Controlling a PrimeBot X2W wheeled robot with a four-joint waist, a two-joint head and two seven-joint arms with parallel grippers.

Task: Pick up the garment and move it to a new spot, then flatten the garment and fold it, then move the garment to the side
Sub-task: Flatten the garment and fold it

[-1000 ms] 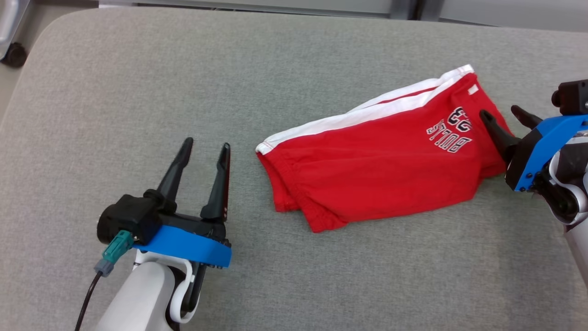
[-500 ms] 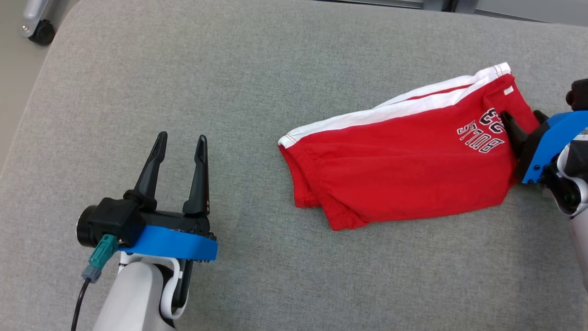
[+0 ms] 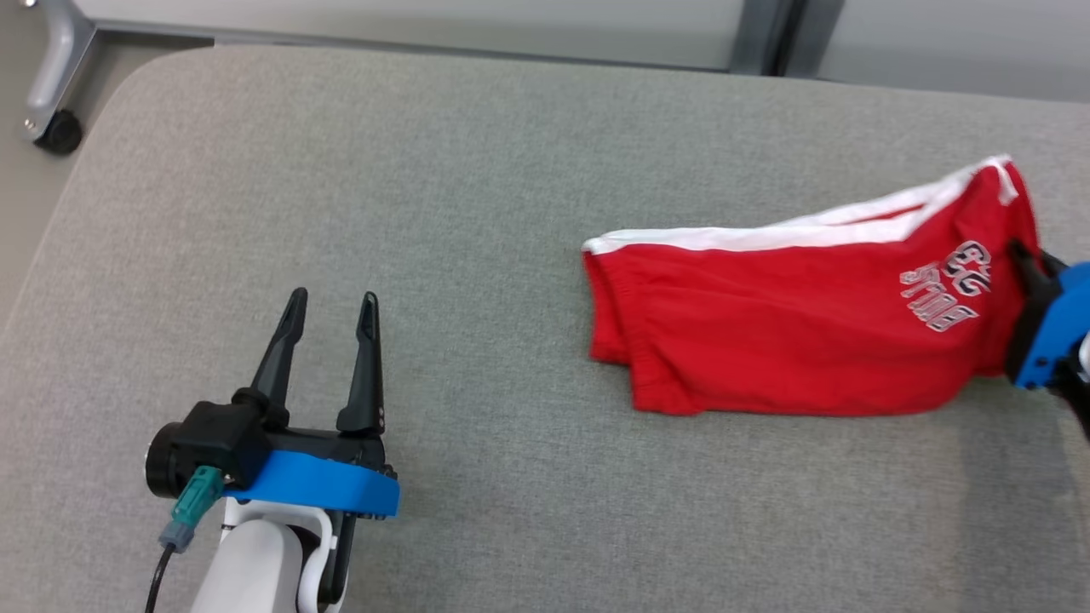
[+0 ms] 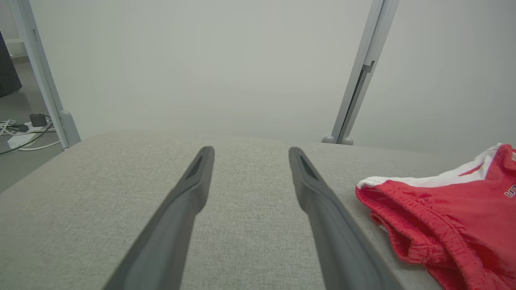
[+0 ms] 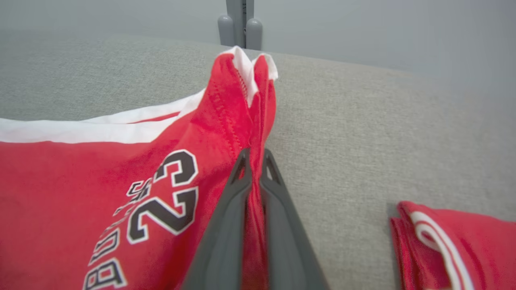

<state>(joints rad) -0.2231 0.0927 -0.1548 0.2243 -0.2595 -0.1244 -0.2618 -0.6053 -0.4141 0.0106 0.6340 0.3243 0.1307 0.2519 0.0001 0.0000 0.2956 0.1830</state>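
The garment [image 3: 792, 332] is a pair of red shorts with a white side stripe and black "BULLS 23" lettering, lying on the grey padded table [image 3: 426, 170]. Its right end is pulled up off the surface. My right gripper [image 3: 1026, 260] is shut on that edge; in the right wrist view its fingers [image 5: 254, 155] pinch a fold of the red garment [image 5: 100, 173] beside the number. My left gripper [image 3: 332, 298] stands open and empty at the lower left, well away from the cloth. In the left wrist view the left gripper [image 4: 250, 151] frames bare table, with the garment [image 4: 443, 217] to its right.
Another folded piece of red cloth with white trim [image 5: 443, 241] lies on the table to the right of my right gripper. A caster wheel [image 3: 58, 132] and a metal frame leg stand beyond the table's far left corner. A grey upright post [image 3: 758, 34] rises behind the far edge.
My right gripper has gone from open to shut on the garment's right edge and has raised it. The head camera has shifted. The left gripper stays open.
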